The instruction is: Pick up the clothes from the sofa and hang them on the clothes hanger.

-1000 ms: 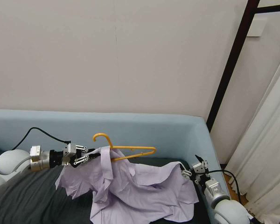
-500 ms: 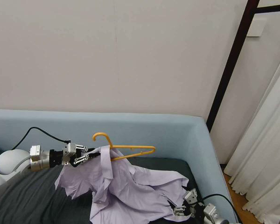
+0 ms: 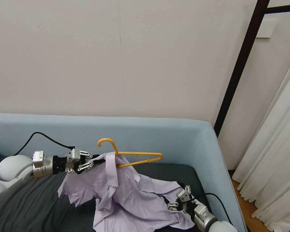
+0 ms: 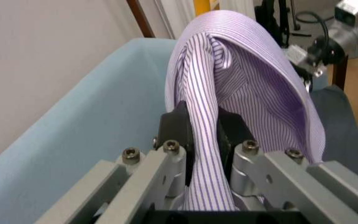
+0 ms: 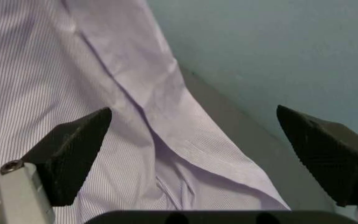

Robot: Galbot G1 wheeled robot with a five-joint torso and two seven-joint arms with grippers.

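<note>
Left gripper (image 3: 91, 161) is clenching a fold of the purple striped shirt (image 3: 135, 193) where it is draping over one end of the orange hanger (image 3: 137, 154). It is holding both raised before the backrest of the sofa (image 3: 183, 137). The shirt's lower part is lying on the dark seat cushion (image 3: 24, 208). Right gripper (image 3: 180, 201), fingers spread wide and grasping nothing, is positioned just over the shirt's edge near the sofa's right armrest.

Soft, even indoor light; faint shadows

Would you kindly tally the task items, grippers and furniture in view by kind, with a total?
Purple striped shirt: 1
Orange hanger: 1
Grippers: 2, the left gripper shut on the shirt, the right gripper open beside it
Sofa: 1
Total: 5
</note>
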